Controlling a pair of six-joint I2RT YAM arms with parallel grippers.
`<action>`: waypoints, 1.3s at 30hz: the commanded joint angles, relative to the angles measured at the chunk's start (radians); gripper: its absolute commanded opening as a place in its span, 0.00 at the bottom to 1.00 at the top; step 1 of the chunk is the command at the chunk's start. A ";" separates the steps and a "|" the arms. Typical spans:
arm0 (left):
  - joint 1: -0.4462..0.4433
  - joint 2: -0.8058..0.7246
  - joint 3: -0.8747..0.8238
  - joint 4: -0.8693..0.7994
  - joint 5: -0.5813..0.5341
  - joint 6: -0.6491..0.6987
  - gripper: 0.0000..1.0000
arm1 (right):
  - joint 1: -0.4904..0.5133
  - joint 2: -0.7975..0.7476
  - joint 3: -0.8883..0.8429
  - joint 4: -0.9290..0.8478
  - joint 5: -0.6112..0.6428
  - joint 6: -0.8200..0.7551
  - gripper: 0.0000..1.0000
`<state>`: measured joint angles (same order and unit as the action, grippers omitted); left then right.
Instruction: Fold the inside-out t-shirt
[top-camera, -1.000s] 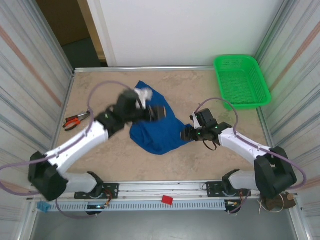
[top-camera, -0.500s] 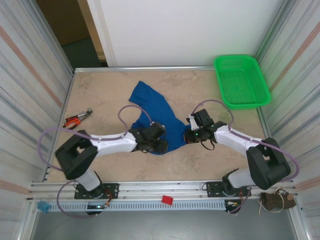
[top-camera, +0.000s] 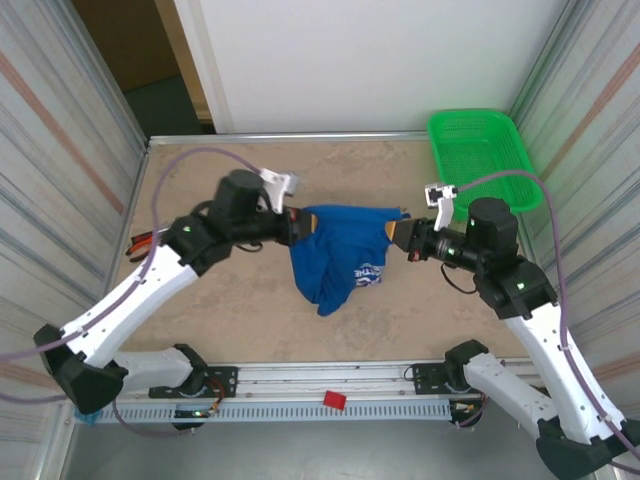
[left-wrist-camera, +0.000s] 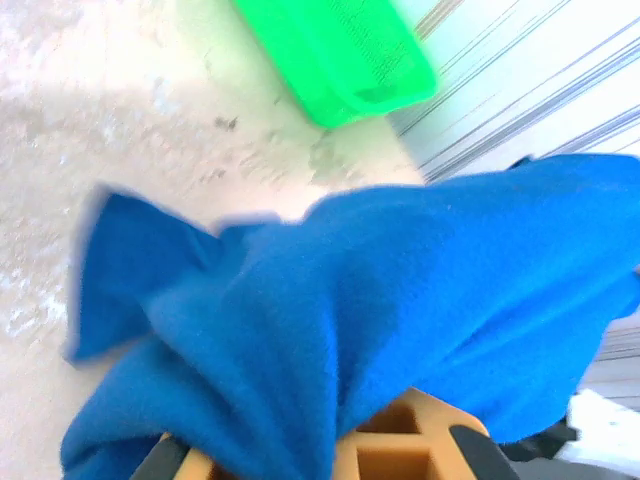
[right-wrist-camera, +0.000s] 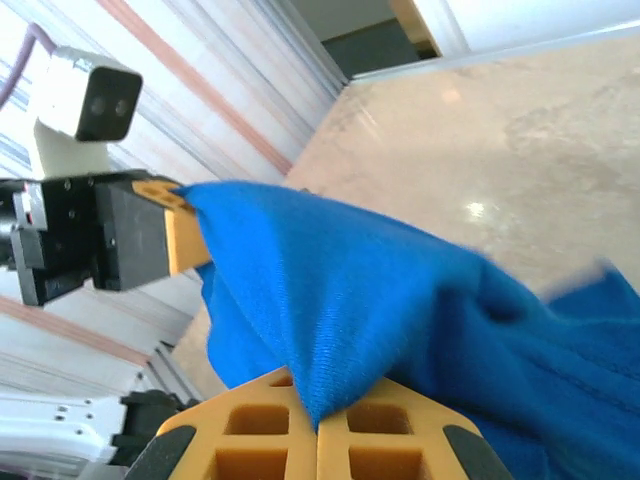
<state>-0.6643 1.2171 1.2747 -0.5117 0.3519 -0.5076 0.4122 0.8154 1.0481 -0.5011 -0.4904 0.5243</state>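
The royal-blue inside-out t-shirt (top-camera: 340, 250) hangs above the table, stretched between both grippers, with white lettering showing on its lower part. My left gripper (top-camera: 296, 223) is shut on the shirt's left end, and the blue cloth (left-wrist-camera: 400, 300) drapes over its orange fingers (left-wrist-camera: 400, 440) in the left wrist view. My right gripper (top-camera: 400, 236) is shut on the right end; a fold of the shirt (right-wrist-camera: 400, 310) is pinched between its orange fingers (right-wrist-camera: 385, 440). The left gripper (right-wrist-camera: 175, 240) also appears in the right wrist view, holding the far end.
A green mesh basket (top-camera: 483, 160) stands at the back right corner, also seen as the basket (left-wrist-camera: 330, 50) in the left wrist view. Red-handled pliers (top-camera: 140, 243) lie near the left wall. Corrugated walls close both sides of the table.
Both grippers closed on the shirt and lifted it off the table, drawing apart so the cloth now hangs stretched between them.
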 joint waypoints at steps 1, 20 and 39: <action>0.145 0.114 -0.027 -0.057 0.206 0.023 0.06 | -0.039 0.156 -0.013 0.018 -0.004 0.067 0.00; -0.012 0.297 -0.140 0.196 -0.155 0.145 0.68 | -0.184 0.524 0.005 0.334 -0.255 0.270 0.00; -0.217 0.545 0.196 0.318 -0.462 0.504 0.04 | -0.156 0.447 -0.013 0.317 -0.221 0.289 0.00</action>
<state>-0.9112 1.7821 1.3937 -0.2230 -0.1654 -0.0360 0.2359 1.2892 1.0428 -0.1513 -0.6701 0.8303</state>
